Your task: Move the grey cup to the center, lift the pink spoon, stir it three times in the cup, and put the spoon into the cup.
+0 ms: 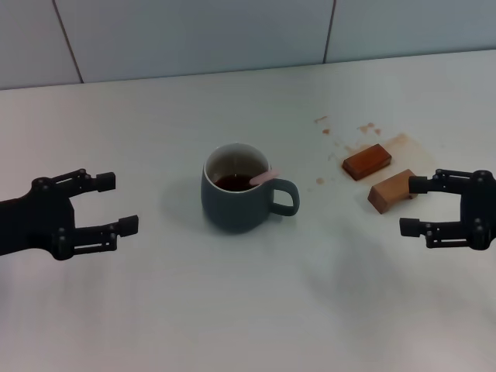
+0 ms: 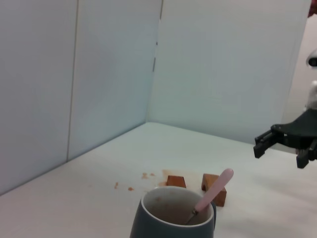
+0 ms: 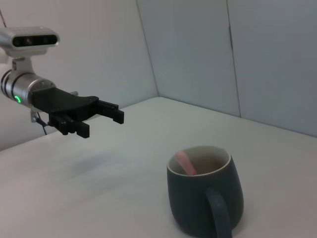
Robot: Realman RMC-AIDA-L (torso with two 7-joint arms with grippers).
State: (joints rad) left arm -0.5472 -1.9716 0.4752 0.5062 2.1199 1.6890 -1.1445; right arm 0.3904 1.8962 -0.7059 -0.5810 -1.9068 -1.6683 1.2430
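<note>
White tabletop [image 1: 232, 310] fills the lower part of the head view, with a pale panelled wall [image 1: 194, 35] across the top. Nearest, at the lower left edge, the left gripper [image 1: 108, 203] is seen with its fingers spread apart and holding nothing; at the right edge the right gripper [image 1: 415, 205] is likewise parted and empty. Between them, at the middle of the frame, the grey cup [image 1: 236, 194] stands upright, handle turned to the right, brown liquid inside, and the pink spoon [image 1: 261, 178] is leaned against its rim with the bowl submerged. The task appears complete. Risk is judged to lie in any inward sweep: the protruding handle could be clipped and the cup tipped or the liquid slopped. Farther back, right of centre, two wooden blocks [image 1: 367, 161] lie among brown stains [image 1: 364, 128], just beside the right gripper, where they could be nudged.
</note>
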